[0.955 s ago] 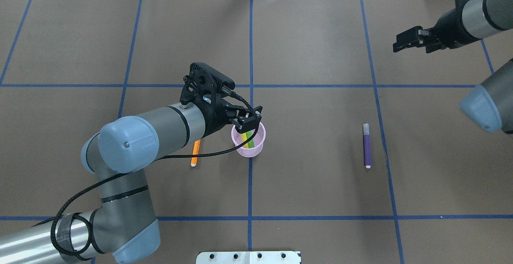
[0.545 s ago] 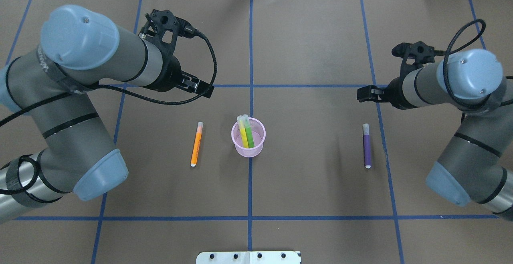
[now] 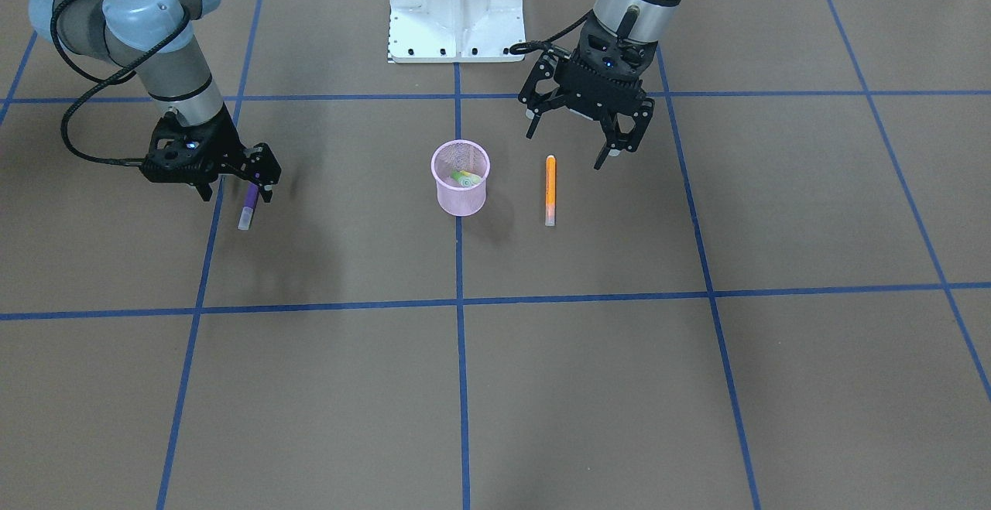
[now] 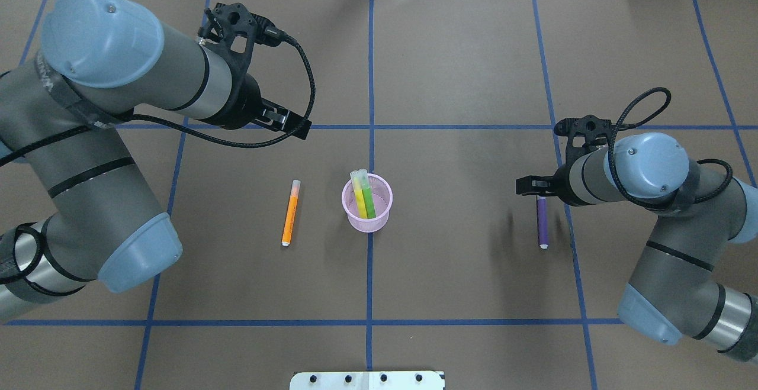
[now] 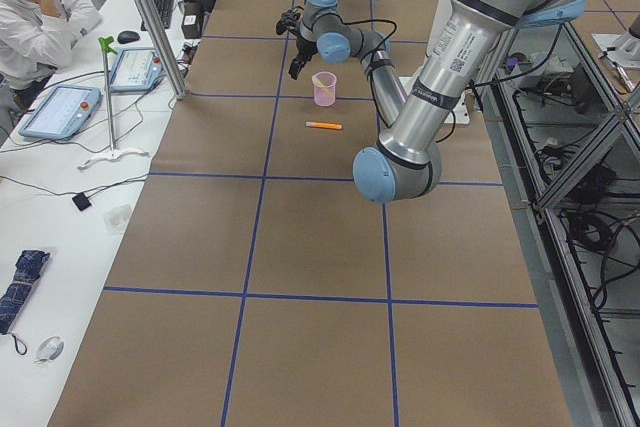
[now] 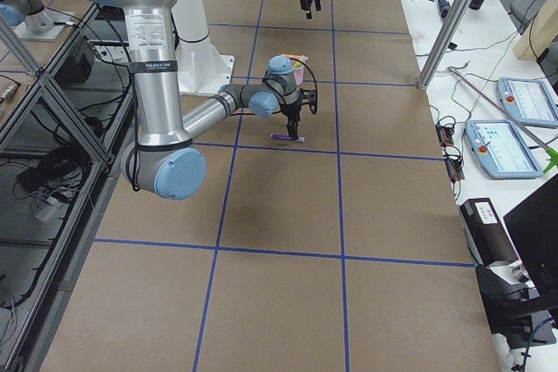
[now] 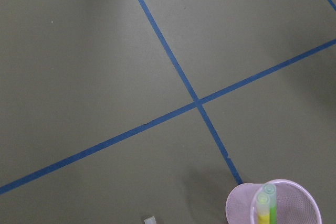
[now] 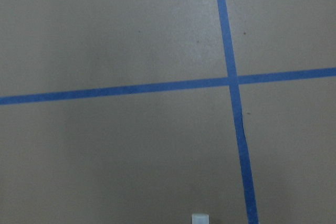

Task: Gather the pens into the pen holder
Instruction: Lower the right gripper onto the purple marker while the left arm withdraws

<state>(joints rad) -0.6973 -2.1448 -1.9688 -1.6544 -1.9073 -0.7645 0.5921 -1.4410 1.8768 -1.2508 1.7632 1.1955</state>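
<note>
The purple pen is being picked up. The right pincer point(image 3: 236, 187) is down low over the far end of the purple pen point(image 3: 247, 212), which lies flat on the bench point(image 4: 462, 271), well to the right of the pink cup point(image 3: 461, 196) as seen from behind the robot. Its fingers stand apart, one on each side of the pen, and I judge nothing is clamped yet.

The next move, as I read it, is to drop the last bit, close on the pen squarely across its width, then lift it and carry it over to the cup. The pen will need tipping upright so it slides in beside the others.

The left pincer point(image 3: 569, 150) hangs wide apart and empty, above the bench. It is just beyond the far end of the orange pen point(image 3: 550, 189), which lies just left of the cup.

There are four pens in all. Two of them, a yellow pen point(image 4: 359, 197) and a green pen point(image 4: 369, 200), already stand leaning in the cup. The orange and the purple are on the bench. There is one cup, at the middle of the bench, and two arms.
</note>
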